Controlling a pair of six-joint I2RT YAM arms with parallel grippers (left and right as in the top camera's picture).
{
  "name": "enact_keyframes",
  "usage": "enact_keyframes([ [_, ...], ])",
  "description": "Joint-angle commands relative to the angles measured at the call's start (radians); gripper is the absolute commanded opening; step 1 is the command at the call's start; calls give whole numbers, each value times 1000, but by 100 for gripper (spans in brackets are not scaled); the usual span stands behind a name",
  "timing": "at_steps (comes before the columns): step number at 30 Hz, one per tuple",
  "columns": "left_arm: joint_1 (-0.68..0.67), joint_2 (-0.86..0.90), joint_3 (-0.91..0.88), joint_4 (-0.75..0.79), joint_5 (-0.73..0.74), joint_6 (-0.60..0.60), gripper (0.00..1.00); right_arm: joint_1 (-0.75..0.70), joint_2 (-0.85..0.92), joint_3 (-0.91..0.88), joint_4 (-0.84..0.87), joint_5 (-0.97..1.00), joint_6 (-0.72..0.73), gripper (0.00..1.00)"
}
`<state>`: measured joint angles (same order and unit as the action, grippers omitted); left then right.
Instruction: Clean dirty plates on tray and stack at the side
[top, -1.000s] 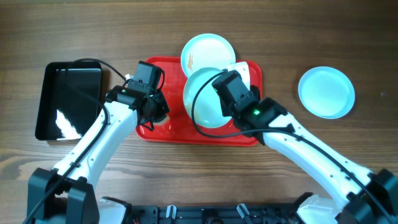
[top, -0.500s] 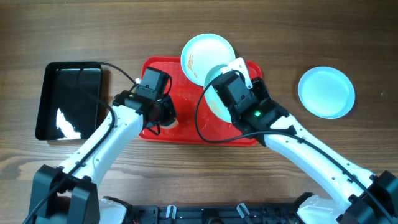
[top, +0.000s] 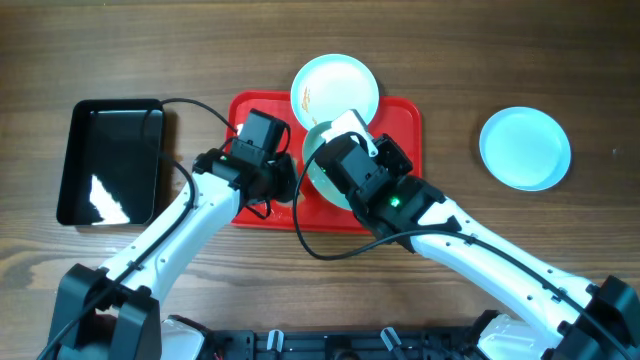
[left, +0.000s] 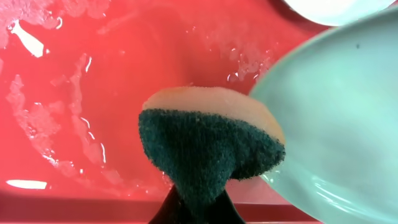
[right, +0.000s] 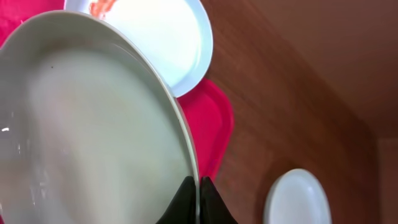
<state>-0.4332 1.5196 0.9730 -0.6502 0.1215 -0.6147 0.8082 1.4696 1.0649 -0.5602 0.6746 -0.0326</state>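
My right gripper (right: 197, 186) is shut on the rim of a pale mint plate (right: 93, 124) and holds it tilted over the red tray (top: 255, 212). My left gripper (left: 198, 208) is shut on a sponge (left: 211, 146) with a dark green scouring face and a pale orange back. The sponge touches the held plate's edge (left: 336, 118). A second plate (top: 335, 90) with an orange-brown smear lies at the tray's far edge. A third plate (top: 524, 148) lies on the table to the right, with no smear showing.
A black glossy tray (top: 108, 160) lies at the left on the wooden table. The red tray's floor (left: 93, 81) is wet with soapy streaks. A cable runs from the left arm across the tray's far left corner.
My right gripper has turned the tilted plate above the tray. My left gripper has moved right with the sponge until it meets the plate's edge.
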Motion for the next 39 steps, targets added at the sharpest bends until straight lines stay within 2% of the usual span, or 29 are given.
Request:
enact_keyframes([
  [1, 13, -3, -6, -33, 1, 5, 4, -5, 21, 23, -10, -49, 165, 4],
  [10, 52, -158, -6, -31, 1, 9, 4, -61, 107, 23, -10, -297, 431, 4],
  [15, 33, -136, -8, -42, 1, 8, 4, -77, 175, 23, -10, -388, 511, 4],
  [24, 3, 43, -8, -25, 26, -3, 4, -98, 233, 23, -9, -395, 617, 4],
  [28, 2, 113, -8, 3, 32, -2, 4, -127, 232, 23, 9, -453, 619, 4],
  [39, -3, 169, -9, 62, 50, -22, 4, -134, 233, 23, 21, -476, 620, 4],
])
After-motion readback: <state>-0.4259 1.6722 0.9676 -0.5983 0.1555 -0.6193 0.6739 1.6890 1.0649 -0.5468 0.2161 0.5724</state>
